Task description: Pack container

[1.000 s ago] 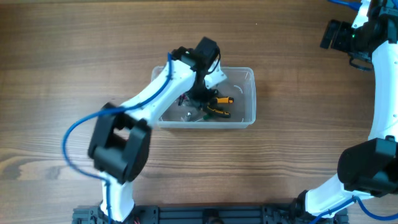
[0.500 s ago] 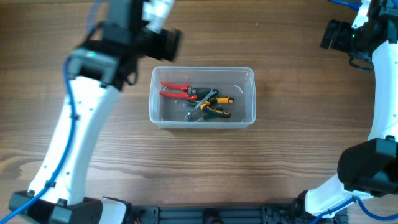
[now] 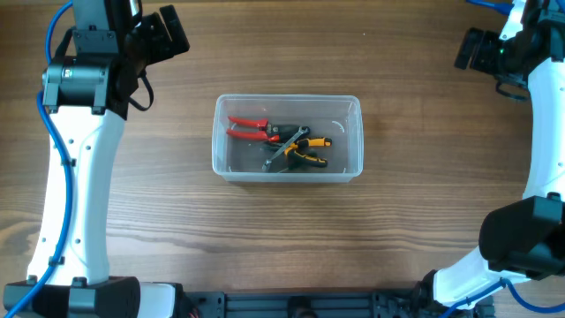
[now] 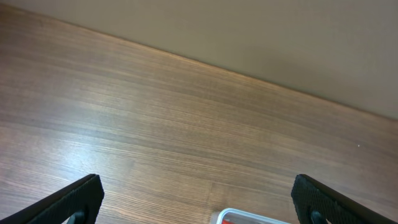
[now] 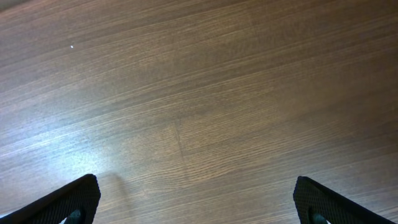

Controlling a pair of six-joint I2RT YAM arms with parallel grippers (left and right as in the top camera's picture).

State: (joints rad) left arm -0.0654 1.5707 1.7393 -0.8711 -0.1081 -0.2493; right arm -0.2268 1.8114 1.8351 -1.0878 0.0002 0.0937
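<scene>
The clear plastic container (image 3: 353, 168) sits mid-table. Inside lie red-handled pliers (image 3: 249, 129), a grey wrench (image 3: 288, 147) and yellow-and-black pliers (image 3: 309, 151). My left gripper (image 3: 169, 32) is at the far left, well away from the container, open and empty. In the left wrist view its fingertips (image 4: 78, 198) stand wide apart and a corner of the container rim (image 4: 225, 214) peeks in at the bottom edge. My right gripper (image 3: 470, 49) is at the far right corner, open and empty, with only bare wood between its fingertips (image 5: 68, 200).
The wooden table (image 3: 424, 221) surrounds the container. A pale wall (image 4: 249, 31) runs behind the table's far edge in the left wrist view. Blue cables hang along both arms.
My left arm has lifted out of the container and swung back to the far left corner. The tools stay in the container. The right arm has not moved.
</scene>
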